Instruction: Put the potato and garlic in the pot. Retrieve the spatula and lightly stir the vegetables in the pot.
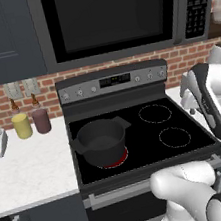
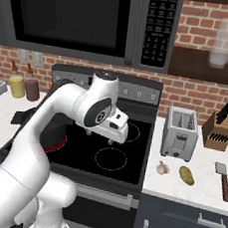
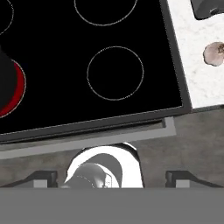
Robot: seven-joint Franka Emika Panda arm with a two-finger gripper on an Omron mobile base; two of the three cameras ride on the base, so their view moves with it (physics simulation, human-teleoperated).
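Pot (image 1: 102,142) empty on front-left burner of stove (image 2: 130,160). Potato (image 2: 186,175) and garlic (image 2: 163,167) side by side on right counter (image 2: 197,190), front of toaster (image 2: 180,133); spatula (image 2: 223,179) further right. Jaws wide apart, holding nothing, hovering over stove. Step: first pick not yet begun. Next: swing right, descend over garlic or potato, close.

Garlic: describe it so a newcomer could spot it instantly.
Find the silver toaster on the white counter right of the stove. Just in front of the toaster lies the garlic, a small pale pinkish-white bulb. The potato beside it is yellowish-tan, and the spatula further right is long and flat.
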